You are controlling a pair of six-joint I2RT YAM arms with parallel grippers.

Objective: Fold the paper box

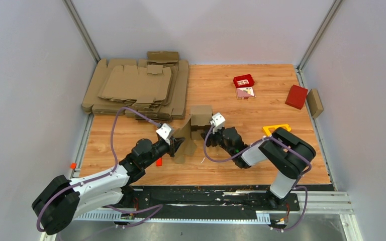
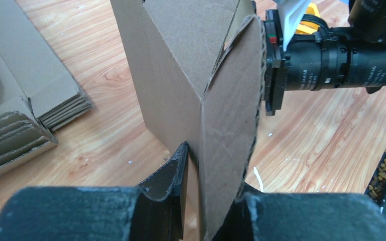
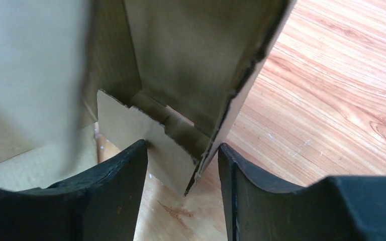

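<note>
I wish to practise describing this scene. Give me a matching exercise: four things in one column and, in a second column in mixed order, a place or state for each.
Column 1
1. paper box
2. pile of flat cardboard blanks
3. yellow frame
4. left gripper

Column 2
A. stacked at the far left corner of the table
B. lies flat on the wood, to the right of the box
C. shut on a cardboard flap
D. stands upright in the middle, partly folded

Pairs: 1-D, 2-A, 3-B, 4-C
</note>
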